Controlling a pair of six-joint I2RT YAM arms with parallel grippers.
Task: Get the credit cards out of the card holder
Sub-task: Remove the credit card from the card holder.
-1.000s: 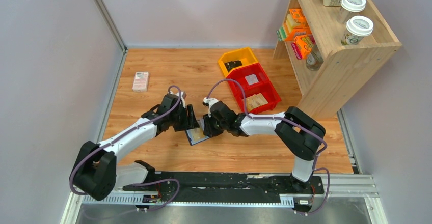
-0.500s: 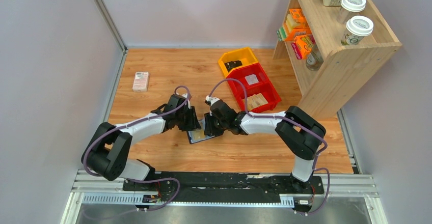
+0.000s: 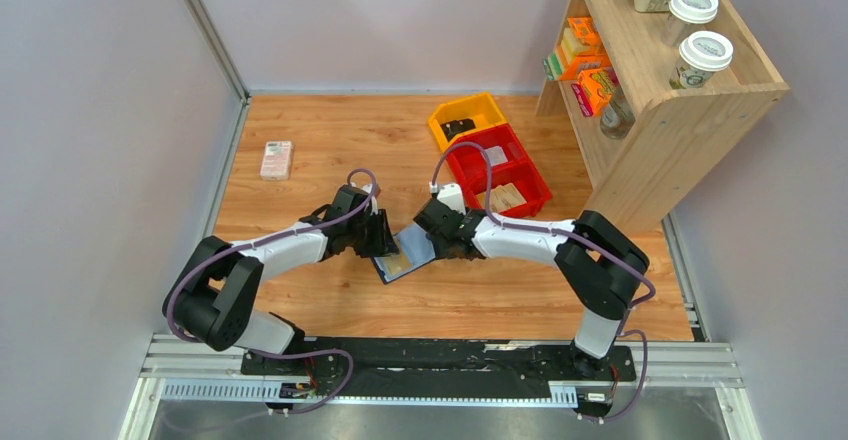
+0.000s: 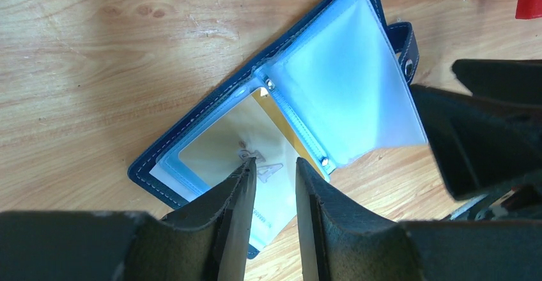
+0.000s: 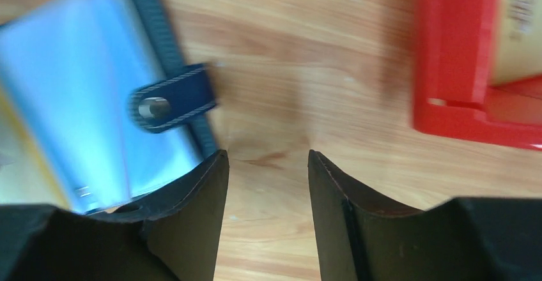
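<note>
The navy card holder (image 3: 404,256) lies open on the wooden table between my two grippers. In the left wrist view its pale blue pockets (image 4: 345,83) are spread out, with the snap tab (image 4: 404,45) at the right. A cream-yellow credit card (image 4: 224,134) sits in the left clear pocket, its lower end sticking out toward me. My left gripper (image 3: 383,240) hovers over that card, jaws a narrow gap apart (image 4: 273,161), holding nothing. My right gripper (image 3: 437,240) is open and empty (image 5: 268,154) over bare wood, just right of the holder (image 5: 77,83) and its tab (image 5: 169,102).
A red bin (image 3: 500,165) and a yellow bin (image 3: 465,115) with a small black object (image 3: 458,127) stand behind the right gripper. The red bin is close in the right wrist view (image 5: 460,57). A pink-white box (image 3: 276,159) lies far left. A wooden shelf (image 3: 670,80) stands at the right.
The card holder now lies spread open, its pale pocket page showing. The right gripper has let go of it and drawn back to the right. The left gripper has shifted slightly right.
</note>
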